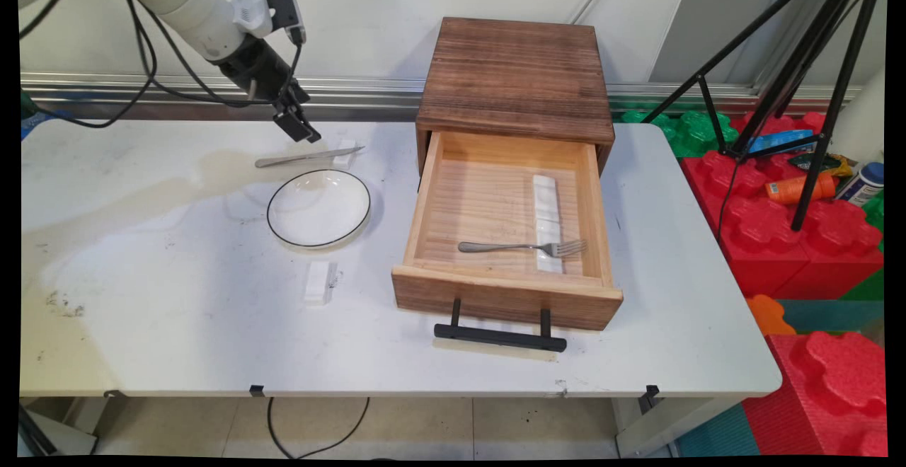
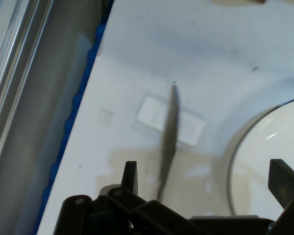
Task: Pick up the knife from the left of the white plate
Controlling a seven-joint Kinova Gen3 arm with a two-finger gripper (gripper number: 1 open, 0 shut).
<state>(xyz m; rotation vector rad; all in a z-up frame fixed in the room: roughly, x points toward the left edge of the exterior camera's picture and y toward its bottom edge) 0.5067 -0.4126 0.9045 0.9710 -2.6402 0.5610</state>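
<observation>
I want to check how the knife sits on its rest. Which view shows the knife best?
The main view: the whole knife shows, its blade end lying on a small white rest behind the plate. The hand view shows it blurred between the open gripper fingers, its handle end hidden.

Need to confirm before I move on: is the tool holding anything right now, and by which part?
Nothing is held. The tool is open above the knife, which lies on the table.

Bright and mostly even, lit softly from overhead. A long, broad tan shadow across the left of the table; a faint, short one below the black handle [image 1: 500, 337] of the open drawer [image 1: 506, 298] on the white table [image 1: 177, 311], lower centre. In the hand view, pale glints across the plate [image 2: 279, 161], lower right; dim shadow beside the knife [image 2: 167, 142].
</observation>
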